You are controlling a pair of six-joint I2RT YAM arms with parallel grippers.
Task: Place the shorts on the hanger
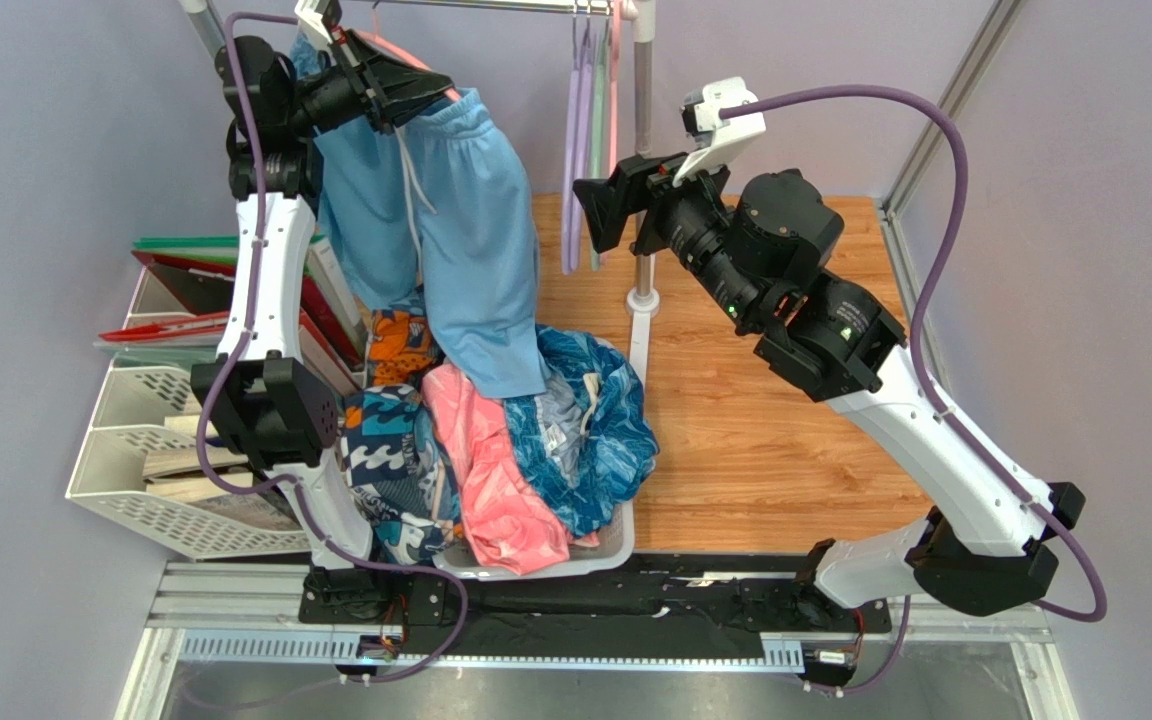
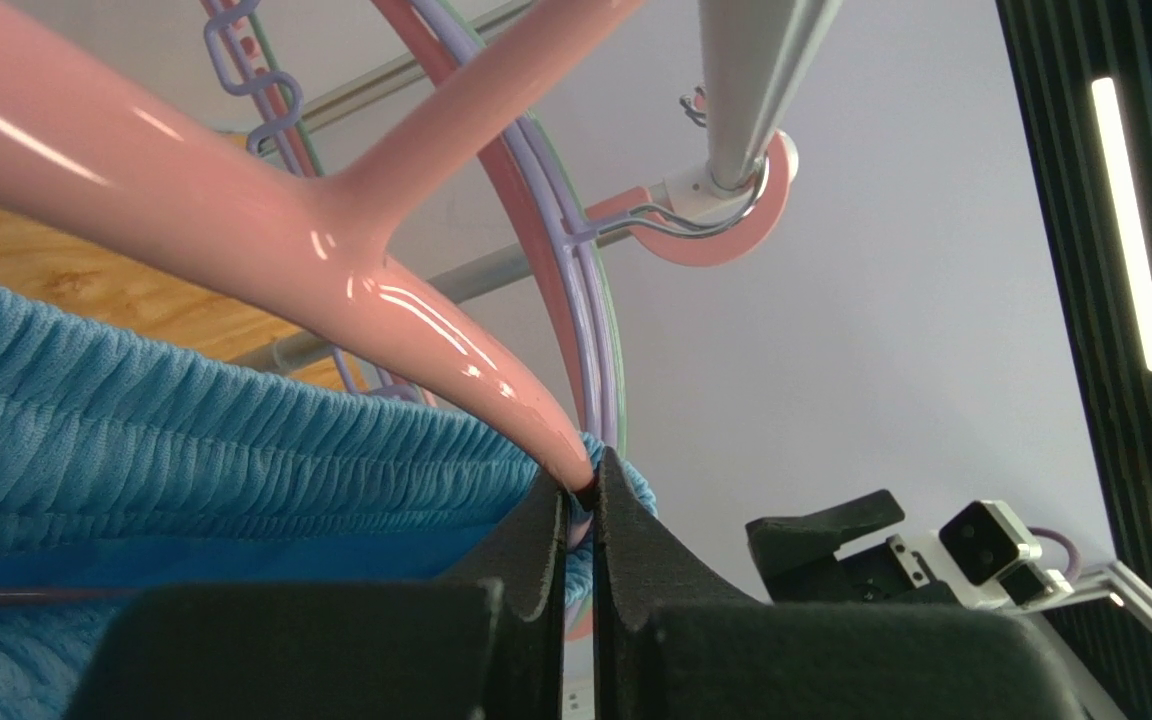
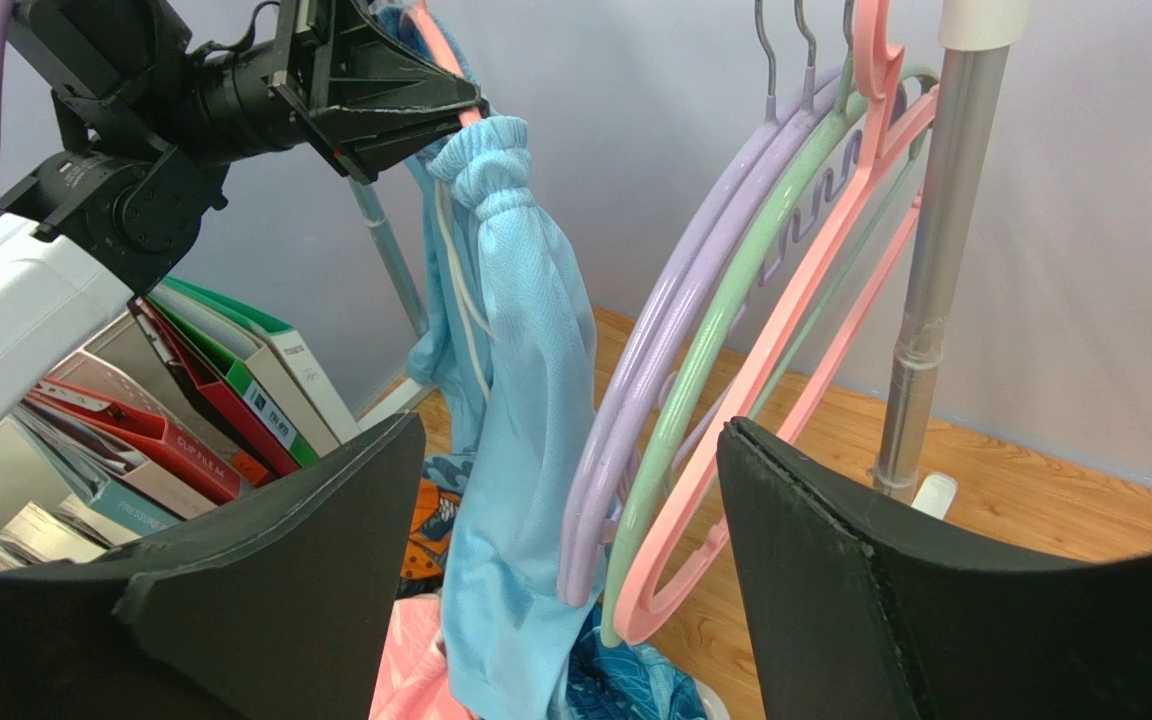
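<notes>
The light blue shorts [image 1: 447, 225] hang by their gathered waistband from the pink hanger [image 1: 405, 54], high at the back left. My left gripper [image 1: 440, 93] is shut on one end of the hanger [image 2: 312, 255], with a fold of the shorts' waistband [image 2: 162, 435] caught at its fingertips [image 2: 555, 503]. The shorts' legs drop to the clothes pile. My right gripper [image 1: 597, 210] is open and holds nothing, to the right of the shorts and next to the rack. In the right wrist view the shorts [image 3: 515, 375] hang ahead of my right gripper [image 3: 570, 425], below the left gripper [image 3: 470, 108].
Purple hangers [image 3: 642, 390], a green one [image 3: 710, 345] and another pink one [image 3: 778, 345] hang from the rack by its pole [image 1: 639, 150]. A white basket [image 1: 605, 552] holds a pink garment [image 1: 485, 465] and a teal patterned one [image 1: 597, 420]. File trays [image 1: 162, 450] stand left.
</notes>
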